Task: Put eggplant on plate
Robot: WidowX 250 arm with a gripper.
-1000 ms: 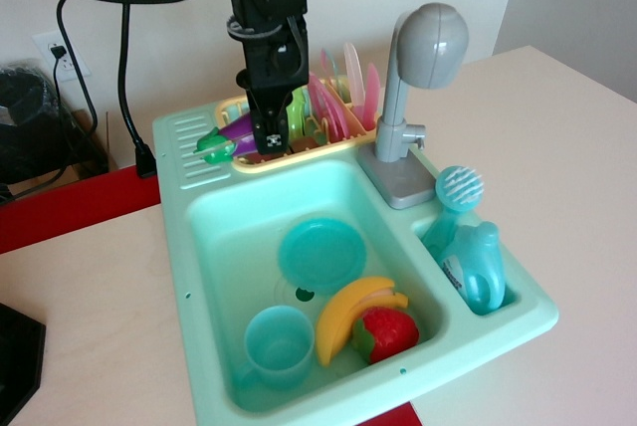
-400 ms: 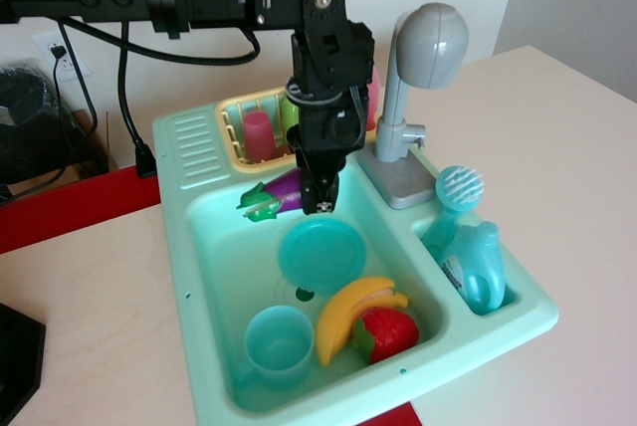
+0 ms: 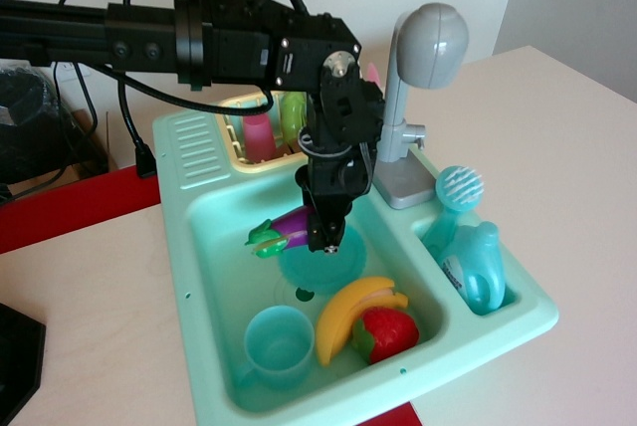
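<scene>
While the hand (image 3: 323, 232) grips the eggplant (image 3: 284, 228), it hangs over the plate (image 3: 333, 269).

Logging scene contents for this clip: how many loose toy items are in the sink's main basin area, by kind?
Toy fruit and vegetables: 3, the eggplant, banana, strawberry
Dishes: 2, the plate, cup
Total: 5
The eggplant is held by the gripper just above the plate, not lying in the basin.
</scene>
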